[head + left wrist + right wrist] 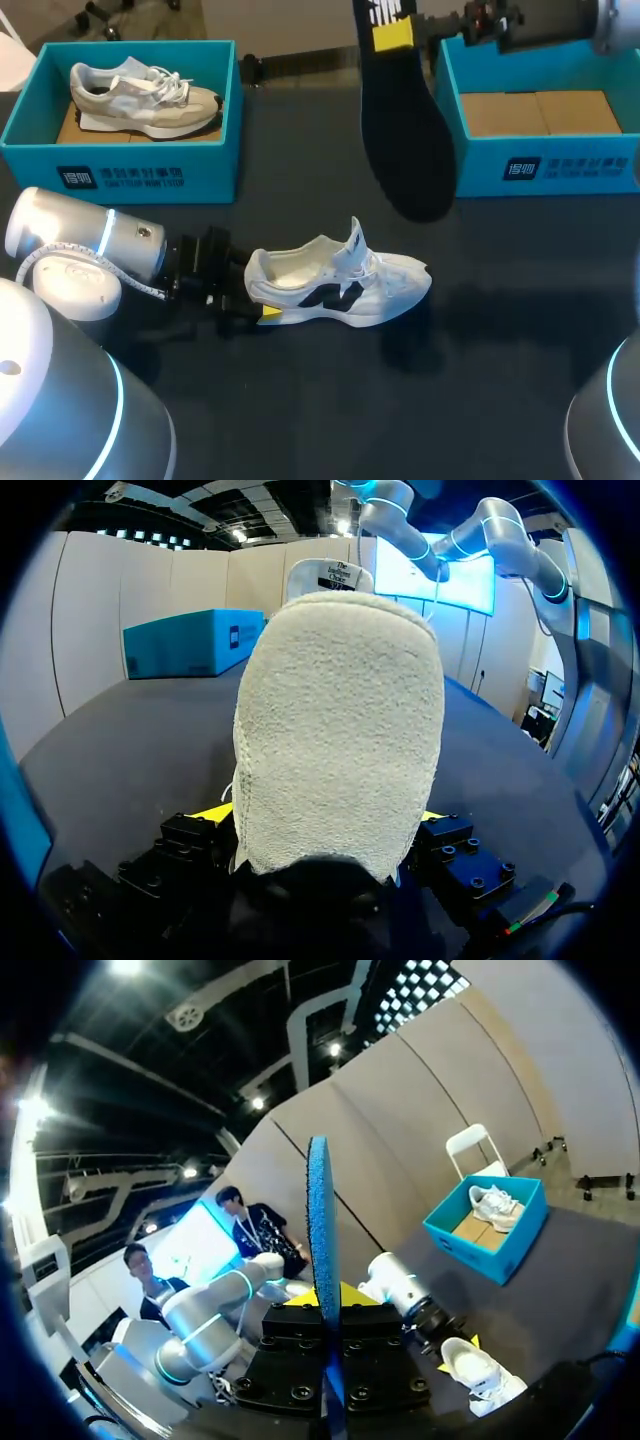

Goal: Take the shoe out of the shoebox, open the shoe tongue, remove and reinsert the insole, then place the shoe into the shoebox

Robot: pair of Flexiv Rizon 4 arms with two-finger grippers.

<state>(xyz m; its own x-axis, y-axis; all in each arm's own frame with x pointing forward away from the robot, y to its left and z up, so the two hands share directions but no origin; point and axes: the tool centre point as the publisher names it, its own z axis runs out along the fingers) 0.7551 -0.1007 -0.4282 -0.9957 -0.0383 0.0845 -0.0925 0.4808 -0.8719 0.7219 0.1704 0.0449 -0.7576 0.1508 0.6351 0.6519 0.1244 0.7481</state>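
With the long black foam insole (pixel 405 140) pinched aloft by the right gripper (pixel 392 32) and the left gripper (pixel 256 296) clamping the heel of the white mesh sneaker (pixel 340 285), reinsertion seems next, toe-first into the opening.

Dark desk (pixel 300 160) carries a spare open-topped teal box (pixel 130 165) at its far left corner, holding a beige-grey sneaker (pixel 145 98) with white laces on a brown cardboard liner (pixel 68 128), toe toward the box's right wall.
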